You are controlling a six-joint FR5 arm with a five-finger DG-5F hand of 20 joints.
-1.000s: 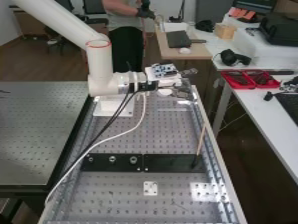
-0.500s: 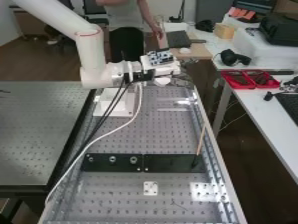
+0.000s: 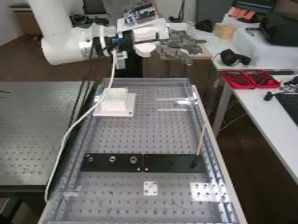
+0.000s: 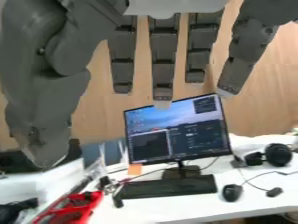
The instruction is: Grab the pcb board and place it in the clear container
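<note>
The dark grey robot hand [image 3: 177,47] hung in the air beyond the far end of the perforated metal bench [image 3: 169,137], apart from the bench top. In the wrist view, the hand [image 4: 163,55] was spread wide, its fingers straight and apart, with nothing held. A small blue-and-white circuit board [image 3: 140,14] sat on the white housing just behind the hand (whether that was the board meant for the task, I could not tell). Nor could I tell which thing was the clear container. On the bench stood a white stepped block [image 3: 116,102], with two flat black rectangular plates [image 3: 174,163] nearer the camera and a thin brown stick [image 3: 201,140] slanting up beside them. The wrist view also had a black-framed monitor [image 4: 176,129] behind a black keyboard [image 4: 169,186].
</note>
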